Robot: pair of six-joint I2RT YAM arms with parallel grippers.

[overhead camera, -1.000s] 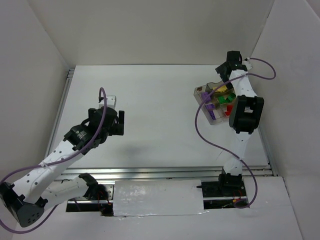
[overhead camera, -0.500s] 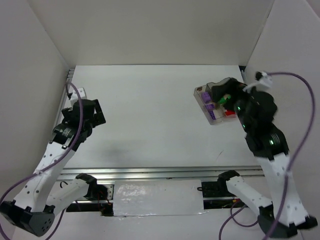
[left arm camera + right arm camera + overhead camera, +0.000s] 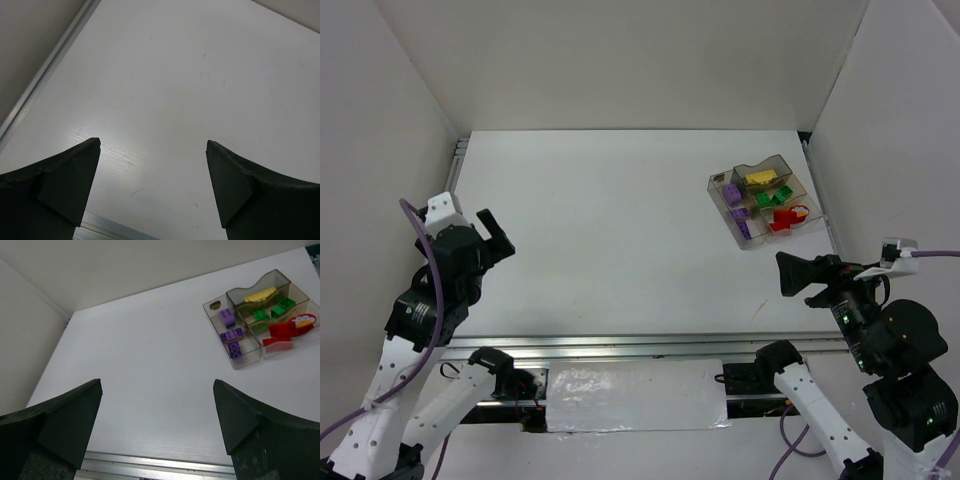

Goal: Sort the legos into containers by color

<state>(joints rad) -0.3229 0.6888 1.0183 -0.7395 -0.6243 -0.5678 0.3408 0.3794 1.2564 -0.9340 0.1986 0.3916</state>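
Note:
The clear brownish tray (image 3: 716, 184) sits at the far right of the table. Its compartments hold purple legos (image 3: 735, 196), a yellow lego (image 3: 760, 178), green legos (image 3: 770, 197) and red legos (image 3: 788, 217). The right wrist view shows the tray (image 3: 278, 276) at the upper right, with purple (image 3: 232, 335), yellow (image 3: 260, 294), green (image 3: 272, 310) and red (image 3: 284, 330) bricks apart by color. My right gripper (image 3: 792, 274) (image 3: 156, 385) is open and empty, well short of the tray, near the front edge. My left gripper (image 3: 492, 232) (image 3: 153, 142) is open and empty over bare table at the left.
An aluminium rail (image 3: 620, 345) runs along the table's near edge and also shows in the right wrist view (image 3: 150, 462). Another rail (image 3: 45, 80) lines the left side. White walls close in the back and both sides.
My right arm has pulled back from over the tray to the near right edge. My left arm has moved a little left and up.

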